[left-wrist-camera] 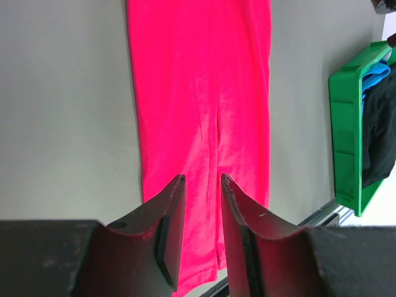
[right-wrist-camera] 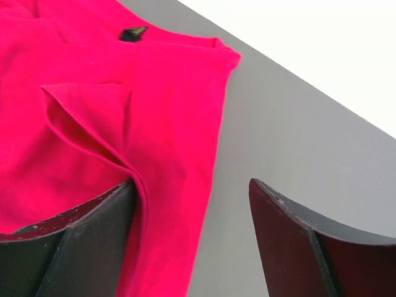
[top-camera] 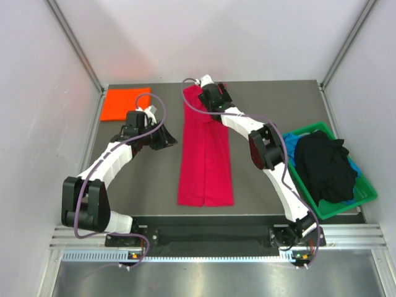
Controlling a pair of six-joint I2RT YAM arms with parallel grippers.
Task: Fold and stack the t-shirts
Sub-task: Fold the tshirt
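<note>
The crimson-red t-shirt (top-camera: 205,154) lies folded lengthwise into a long strip down the middle of the table. My right gripper (top-camera: 203,86) is at its far collar end. In the right wrist view the gripper (right-wrist-camera: 192,182) is wide open over the shirt's right edge (right-wrist-camera: 154,111), with its left finger (right-wrist-camera: 80,247) against a raised fold. My left gripper (top-camera: 168,141) hovers just left of the strip. In the left wrist view the gripper (left-wrist-camera: 202,178) is narrowly open and empty above the shirt (left-wrist-camera: 198,93). The orange t-shirt (top-camera: 124,103) lies folded at the back left.
A green bin (top-camera: 361,199) at the right holds a black shirt (top-camera: 325,164) and a blue one (top-camera: 354,167). It also shows in the left wrist view (left-wrist-camera: 344,124). Grey walls close in the left, right and back of the table.
</note>
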